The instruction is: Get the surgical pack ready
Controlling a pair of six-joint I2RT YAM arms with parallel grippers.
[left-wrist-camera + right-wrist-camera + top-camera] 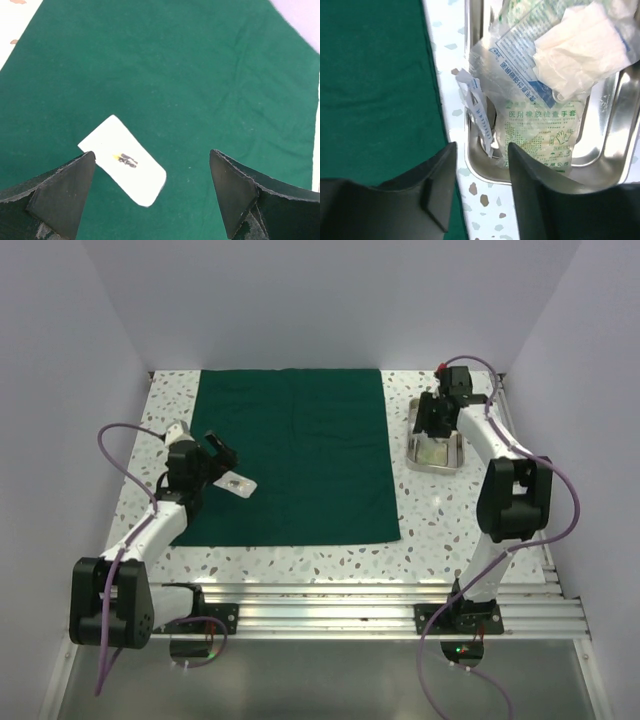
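Where pouches (540, 90) pile, tray (607, 145) floor mostly hidden

Top external: high, behind both arm bases, looking down and forward over the whole table (300, 565). Left wrist: close, looking down on the green cloth (200, 75) and a white packet (122, 160). Right wrist: close above the steel tray (600, 155) beside the cloth's edge; top view covers both spots.

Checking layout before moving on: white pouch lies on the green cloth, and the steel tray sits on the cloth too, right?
No: the steel tray sits on the table, right of the green cloth, per the top view. The white pouch is on the cloth.
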